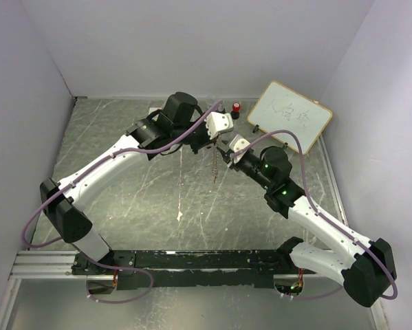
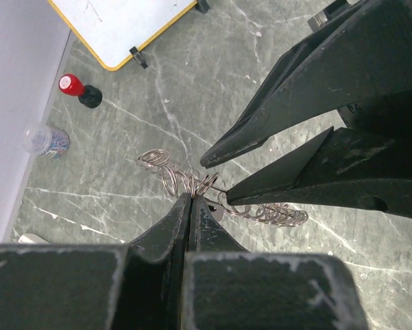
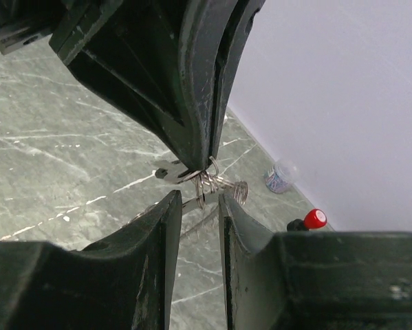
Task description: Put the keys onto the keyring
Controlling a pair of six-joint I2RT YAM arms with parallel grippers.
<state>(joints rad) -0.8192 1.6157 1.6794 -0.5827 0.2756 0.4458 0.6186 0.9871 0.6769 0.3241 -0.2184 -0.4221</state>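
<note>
Left gripper [image 2: 190, 199] has its fingers pressed together, pinching a loop of the keyring [image 2: 278, 214], a silvery run of looped wire held up over the green marbled table [image 1: 95, 124] toward its far side. Right gripper [image 3: 199, 199] faces it tip to tip with its fingers parted by a narrow gap. Some of the wire loops hang in that gap, and the pads do not appear to press on them.

One keyring shows. A flat silver piece [image 3: 167, 172] sits just beside the left fingertips; whether it is one of the keys I cannot tell, so the keys cannot be counted.

Behind the grippers stand one red-topped black cylinder [image 2: 73, 86], one small clear jar [image 2: 45, 139] and one yellow-framed whiteboard [image 1: 289, 116]. The jar is near the wall and holds something bluish, too small to make out.
</note>
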